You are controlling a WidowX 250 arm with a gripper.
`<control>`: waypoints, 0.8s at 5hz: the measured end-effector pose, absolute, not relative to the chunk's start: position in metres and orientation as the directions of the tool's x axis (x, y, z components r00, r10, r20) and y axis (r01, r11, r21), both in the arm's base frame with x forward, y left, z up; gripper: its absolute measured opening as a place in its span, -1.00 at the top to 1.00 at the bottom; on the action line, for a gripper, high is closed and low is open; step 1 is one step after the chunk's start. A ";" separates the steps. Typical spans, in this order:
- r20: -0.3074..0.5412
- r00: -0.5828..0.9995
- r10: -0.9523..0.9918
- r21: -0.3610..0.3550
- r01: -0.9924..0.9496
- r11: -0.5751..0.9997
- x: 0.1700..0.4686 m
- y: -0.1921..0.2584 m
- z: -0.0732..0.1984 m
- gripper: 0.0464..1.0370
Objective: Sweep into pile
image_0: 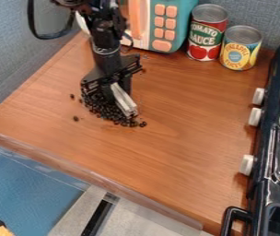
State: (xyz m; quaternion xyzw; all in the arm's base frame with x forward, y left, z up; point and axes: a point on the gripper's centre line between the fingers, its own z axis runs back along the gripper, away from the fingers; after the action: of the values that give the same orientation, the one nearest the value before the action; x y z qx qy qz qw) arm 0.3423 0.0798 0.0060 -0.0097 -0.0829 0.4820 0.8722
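Beans (99, 105) lying left of centre on the desk, bunching in a dark heap that is stretching from far left to near right. Two strays (76, 118) sitting apart on the left side; a few beans are trailing at the heap's near-right end.

Pale strip (124, 99) leaning over the heap's right side, its long axis running from far left down to near right, roughly along the heap's own length. So the bulk of the beans is lying to the left of the strip and toward the near side, with the trailing few just beside its near end. That is what the coming stroke is turning on, in my judgement: a push leftward would be packing the heap but risking driving beans out toward the strays; gathering the strays would be calling for a start from their left, working right.

Tool (112, 90) hanging right over the heap, the strip showing below it. Whether it is spreading wide or closing on the strip, I cannot tell. Arm (105, 37) coming in from the far side. Desk (179, 124) carrying two cans (207, 34) far right; stove (262, 159) standing at right.
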 end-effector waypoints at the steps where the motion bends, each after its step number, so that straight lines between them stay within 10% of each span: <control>1: 0.143 0.505 0.851 -0.083 -0.851 0.519 0.336 0.090 0.006 0.27; 4: 0.164 0.475 0.864 -0.046 -0.872 0.488 0.308 0.108 0.005 0.27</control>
State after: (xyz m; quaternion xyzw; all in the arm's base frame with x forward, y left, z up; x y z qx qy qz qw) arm 0.3078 0.1083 0.0050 0.0219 -0.0828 0.5055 0.8586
